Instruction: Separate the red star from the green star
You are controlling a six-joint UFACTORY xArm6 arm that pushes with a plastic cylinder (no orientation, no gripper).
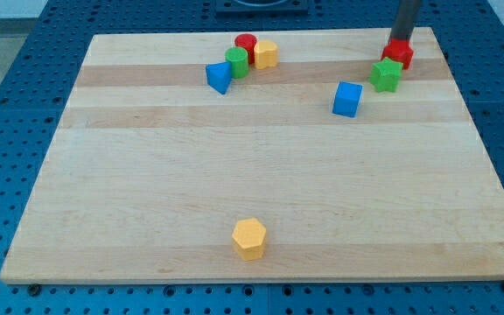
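Note:
The red star (399, 54) lies near the board's top right corner. The green star (386, 75) touches it just below and to the left. My rod comes down from the view's top edge, and my tip (401, 40) sits at the red star's upper side, touching or almost touching it. The tip is above both stars in the view.
A blue cube (347, 99) lies left of and below the green star. At top centre, a red cylinder (246, 44), green cylinder (236, 61), yellow block (265, 54) and blue block (220, 77) cluster together. A yellow hexagon (249, 238) sits near the bottom edge of the wooden board (147, 175).

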